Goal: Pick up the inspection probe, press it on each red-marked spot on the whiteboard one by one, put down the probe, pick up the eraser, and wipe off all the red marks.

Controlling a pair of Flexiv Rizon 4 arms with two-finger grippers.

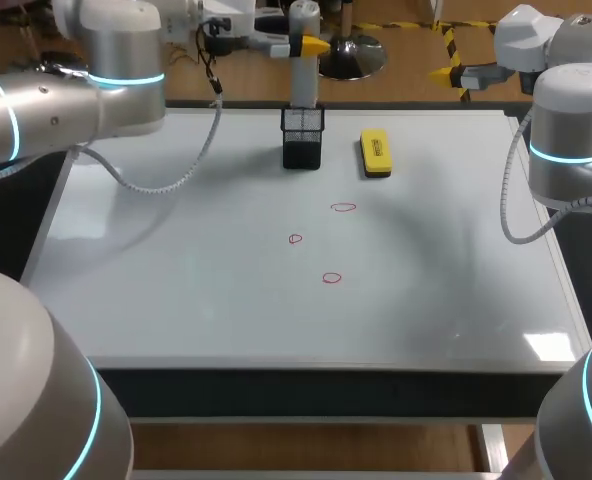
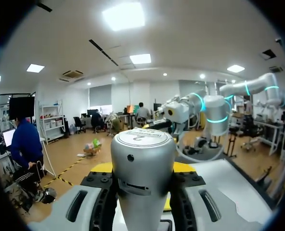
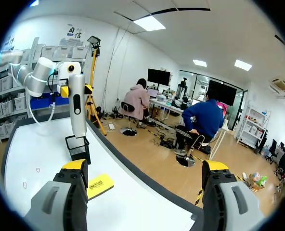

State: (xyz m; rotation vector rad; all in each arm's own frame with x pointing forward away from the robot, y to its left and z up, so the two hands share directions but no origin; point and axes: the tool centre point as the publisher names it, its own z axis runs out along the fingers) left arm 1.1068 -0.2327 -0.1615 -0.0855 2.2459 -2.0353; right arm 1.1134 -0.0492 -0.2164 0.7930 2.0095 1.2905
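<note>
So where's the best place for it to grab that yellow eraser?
Probably across its two long sides, near the middle, coming straight down from above. The eraser lies flat on the whiteboard, long and narrow, with bare board along both long sides.

Black mesh holder (image 1: 302, 140) — upright, square-topped

The white whiteboard tabletop (image 1: 176, 300) lies open across its middle and near edge, around three small red circles (image 1: 295, 239). At the middle of the far edge stands a black mesh holder (image 1: 302, 137), and a flat yellow eraser (image 1: 375, 153) lies just to its right, a narrow gap between them. My left gripper (image 1: 304, 45) and the upright silver cylindrical probe (image 1: 303, 85) fill the space above the holder. My left arm's pale cable (image 1: 166, 185) droops over the far left corner. My right arm (image 1: 571, 130) stands over the right edge.
</note>
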